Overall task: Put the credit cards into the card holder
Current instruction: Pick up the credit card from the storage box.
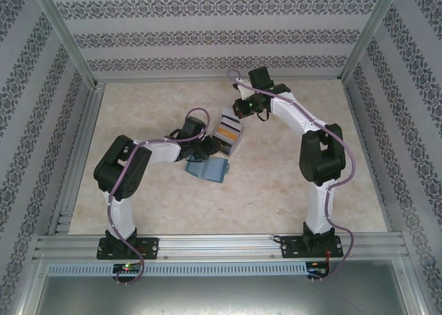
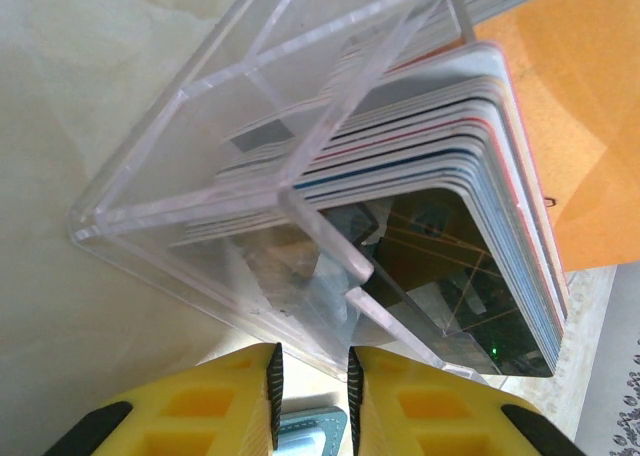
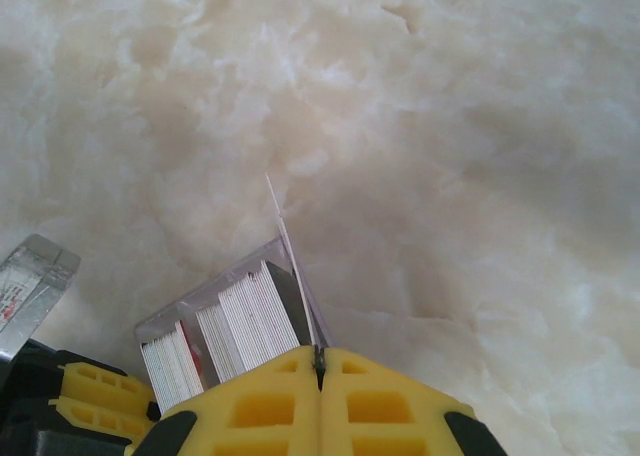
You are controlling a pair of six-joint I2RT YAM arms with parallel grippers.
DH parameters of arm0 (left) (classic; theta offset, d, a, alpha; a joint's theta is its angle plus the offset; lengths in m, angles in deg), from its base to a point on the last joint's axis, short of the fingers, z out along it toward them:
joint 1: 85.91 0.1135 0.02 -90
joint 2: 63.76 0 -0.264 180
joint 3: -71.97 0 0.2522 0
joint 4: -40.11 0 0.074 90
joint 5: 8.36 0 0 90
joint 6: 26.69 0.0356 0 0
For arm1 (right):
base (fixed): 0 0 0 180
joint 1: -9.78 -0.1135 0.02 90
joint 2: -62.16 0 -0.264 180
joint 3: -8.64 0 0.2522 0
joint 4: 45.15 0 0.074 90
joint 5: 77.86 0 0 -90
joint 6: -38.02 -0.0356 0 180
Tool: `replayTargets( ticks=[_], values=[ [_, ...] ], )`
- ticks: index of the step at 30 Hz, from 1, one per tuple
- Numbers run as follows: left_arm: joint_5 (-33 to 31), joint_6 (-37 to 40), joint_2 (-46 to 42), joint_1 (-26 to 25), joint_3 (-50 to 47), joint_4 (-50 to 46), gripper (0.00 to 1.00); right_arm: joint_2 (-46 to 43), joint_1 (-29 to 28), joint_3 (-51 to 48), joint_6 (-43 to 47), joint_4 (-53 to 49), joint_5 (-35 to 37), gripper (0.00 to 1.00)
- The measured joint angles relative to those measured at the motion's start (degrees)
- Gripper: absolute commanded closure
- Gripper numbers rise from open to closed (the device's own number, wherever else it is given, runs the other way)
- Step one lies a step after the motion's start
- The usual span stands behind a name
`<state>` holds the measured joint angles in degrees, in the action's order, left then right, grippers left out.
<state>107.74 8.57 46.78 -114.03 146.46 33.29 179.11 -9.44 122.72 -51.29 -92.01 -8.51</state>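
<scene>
Top external, table (image 1: pixel 290 191): we see pale marble, both arms reaching in.
Clear box (image 1: pixel 228 131): mid-table, credit cards (image 2: pixel 470 206) upright inside.
Card holder (image 1: pixel 207 168): flat, just near of box.
Left gripper (image 2: pixel 313 396): part open at box's near side.
Right gripper (image 3: pixel 320 361): at box's far side, pinching one credit card (image 3: pixel 292 251).

Bright, even light fills the booth; the arms drop only faint, soft shadows on the pale tabletop (image 1: pixel 276 191). From the right wrist the marbled top washes out, hazy and nearly white. The clear box (image 2: pixel 180 166) glints along its edges, and a dark card (image 2: pixel 440 276) inside mirrors streaks of light.
</scene>
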Motion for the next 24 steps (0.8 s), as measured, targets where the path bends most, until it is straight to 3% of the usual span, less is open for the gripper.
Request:
replayTargets(
  ticks=[12,24],
  values=[
    [0.0,0.0,-0.98,-0.02,0.0,-0.15,0.71,-5.9,0.39,-3.37,-1.38,5.84,-1.42,1.0],
    [0.0,0.5,-12.33,-0.02,1.55,-3.76,0.67,-16.26,0.76,-17.55,-13.77,19.15,-8.63,1.0]
  ],
)
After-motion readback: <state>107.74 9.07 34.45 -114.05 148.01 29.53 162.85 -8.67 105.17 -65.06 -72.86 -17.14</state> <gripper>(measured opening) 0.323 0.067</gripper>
